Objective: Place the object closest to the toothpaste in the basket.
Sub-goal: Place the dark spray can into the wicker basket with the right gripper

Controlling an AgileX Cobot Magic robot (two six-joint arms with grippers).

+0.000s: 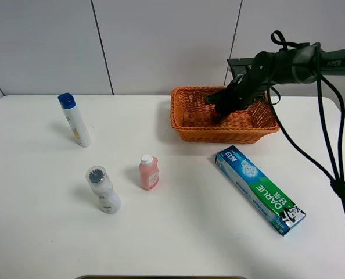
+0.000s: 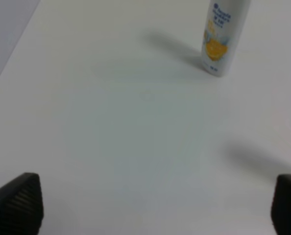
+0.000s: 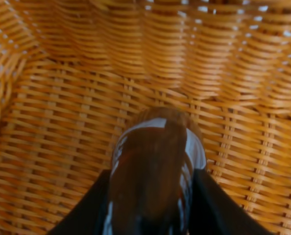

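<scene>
Wicker basket, woven orange, sits at the back of a white table. Reaching inside it, the right gripper has both black fingers clamped on a dark brown bottle with a white label, close over the woven floor. A toothpaste box lies just in front. The left gripper hangs spread wide, holding nothing, near a blue-capped white bottle
</scene>
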